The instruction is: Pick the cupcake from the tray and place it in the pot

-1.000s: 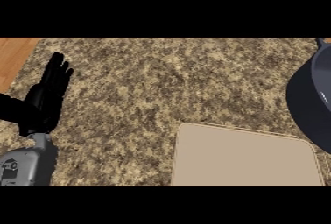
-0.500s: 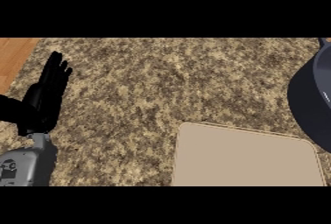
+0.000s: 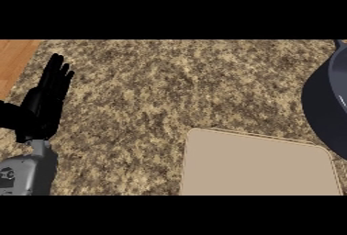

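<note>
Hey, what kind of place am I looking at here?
Probably a kitchen counter: a speckled granite-like worktop with a strip of wood at its left edge, a beige tray lying on it, and a dark pot at the right edge.

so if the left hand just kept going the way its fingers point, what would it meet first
Probably nothing: the left hand points up the view over bare granite counter, toward its far part. The tray and pot lie off to its right.
</note>
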Controlling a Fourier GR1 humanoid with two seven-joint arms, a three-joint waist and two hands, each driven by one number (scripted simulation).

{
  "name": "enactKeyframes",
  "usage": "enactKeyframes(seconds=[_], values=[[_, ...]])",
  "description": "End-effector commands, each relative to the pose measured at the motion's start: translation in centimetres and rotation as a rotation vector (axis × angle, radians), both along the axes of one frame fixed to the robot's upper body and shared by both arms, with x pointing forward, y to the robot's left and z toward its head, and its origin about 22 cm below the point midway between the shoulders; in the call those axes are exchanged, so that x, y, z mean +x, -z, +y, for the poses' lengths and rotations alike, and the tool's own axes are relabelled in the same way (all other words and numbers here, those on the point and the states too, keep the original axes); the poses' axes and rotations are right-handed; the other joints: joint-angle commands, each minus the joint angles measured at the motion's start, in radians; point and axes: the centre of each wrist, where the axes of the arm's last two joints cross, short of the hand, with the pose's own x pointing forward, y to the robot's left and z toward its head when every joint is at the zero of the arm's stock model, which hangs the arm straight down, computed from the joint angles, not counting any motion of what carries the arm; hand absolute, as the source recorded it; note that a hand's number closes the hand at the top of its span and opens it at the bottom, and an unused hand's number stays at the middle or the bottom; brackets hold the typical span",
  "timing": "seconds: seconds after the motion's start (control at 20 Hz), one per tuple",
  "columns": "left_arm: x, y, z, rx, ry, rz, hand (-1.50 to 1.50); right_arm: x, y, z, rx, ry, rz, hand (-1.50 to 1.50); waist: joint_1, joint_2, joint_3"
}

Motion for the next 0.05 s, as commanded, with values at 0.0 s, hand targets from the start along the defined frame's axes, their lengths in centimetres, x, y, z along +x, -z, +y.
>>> enactKeyframes(seconds=[0.0], values=[[0.39,-1.23,0.16,-0.012,0.003,-0.024,0.00,-0.72,0.29,-0.49,0.094,-0.157,-0.050,-1.50,0.004,0.002,0.003]])
